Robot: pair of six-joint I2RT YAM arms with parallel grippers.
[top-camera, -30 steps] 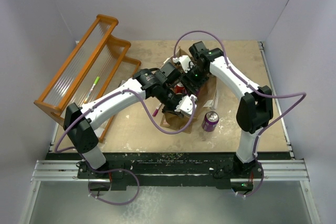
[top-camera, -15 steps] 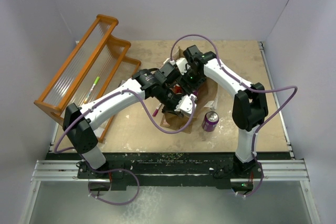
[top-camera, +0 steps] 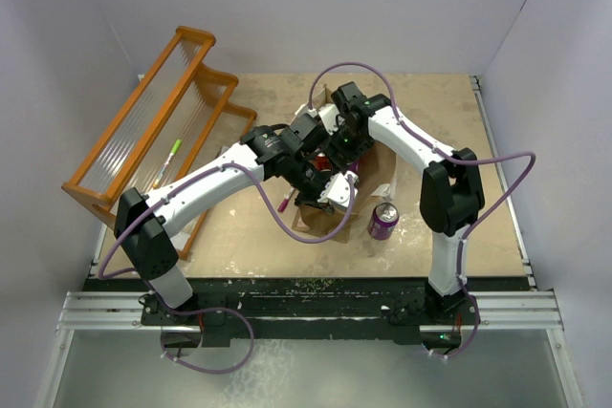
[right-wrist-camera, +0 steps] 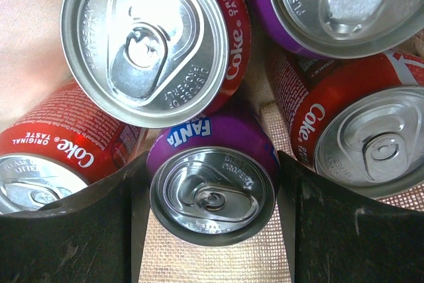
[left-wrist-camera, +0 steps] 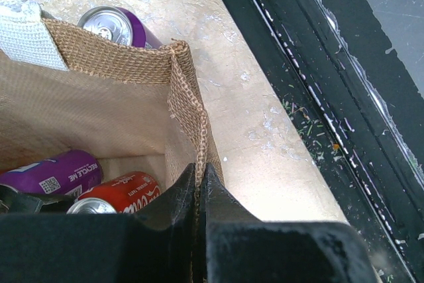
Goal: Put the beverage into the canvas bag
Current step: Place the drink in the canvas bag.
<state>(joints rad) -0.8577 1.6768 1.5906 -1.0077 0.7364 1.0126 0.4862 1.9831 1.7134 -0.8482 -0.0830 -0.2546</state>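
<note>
L gripper [left-wrist-camera: 199,173] clenched on canvas bag [left-wrist-camera: 99,111] rim corner | R gripper [right-wrist-camera: 212,157] down inside bag, grasping upright purple Fanta can [right-wrist-camera: 212,197] | Coke cans [right-wrist-camera: 152,38] crowding it at 8, 11, 3 o'clock | spare purple can [top-camera: 383,221] on worktop [top-camera: 430,121], approx 5 o'clock of bag

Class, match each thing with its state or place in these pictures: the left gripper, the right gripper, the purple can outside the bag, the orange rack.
Things:
1. left gripper
2. right gripper
3. purple can outside the bag
4. orange rack

States:
A. stands upright on the table
B. pinched shut on the canvas bag edge
C. sits at the table's left edge
D. closed around a Fanta can

Pairs: 1-B, 2-D, 3-A, 4-C
</note>
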